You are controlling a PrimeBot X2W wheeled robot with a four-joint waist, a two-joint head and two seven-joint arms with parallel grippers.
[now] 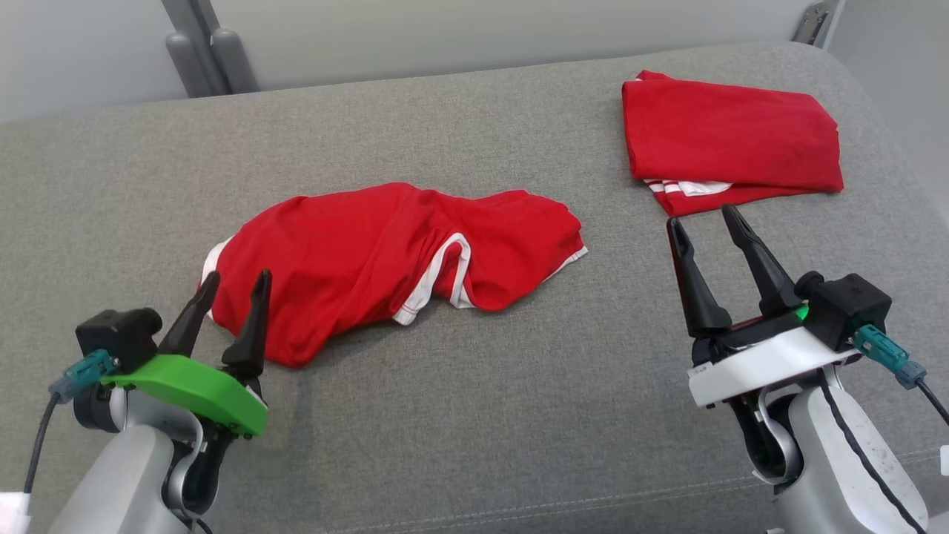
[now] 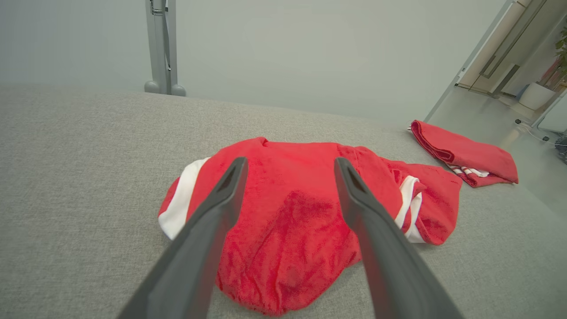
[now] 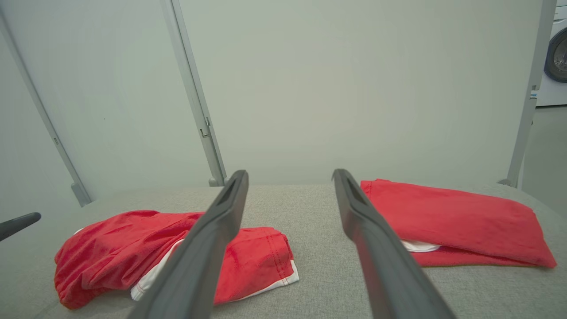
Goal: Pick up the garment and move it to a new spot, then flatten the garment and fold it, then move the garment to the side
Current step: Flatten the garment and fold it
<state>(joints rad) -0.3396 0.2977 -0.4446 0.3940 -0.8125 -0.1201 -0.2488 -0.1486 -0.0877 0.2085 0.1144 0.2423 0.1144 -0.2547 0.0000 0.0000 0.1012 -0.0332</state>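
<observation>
Crumpled red jersey garment with white trim (image 1: 385, 259) lies bunched at centre of the grey woven padded surface (image 1: 482, 415), not flat and not folded. A second red garment, folded, with white stripes (image 1: 730, 144), sits at 1 o'clock, well apart from it.

My left jaws are at 7 o'clock, spread wide and gripping nothing, tips just at the crumpled garment's near-left edge. My right jaws are at 4 o'clock, also released and empty, tips just beside the folded piece's near edge.

Step, as I judge it: garment is set at its spot, flattening is due. Next I should pinch the white-banded end at 9 o'clock with the left and the hem at 3 o'clock with the right, then pull apart. The right must steer clear of the folded piece.
</observation>
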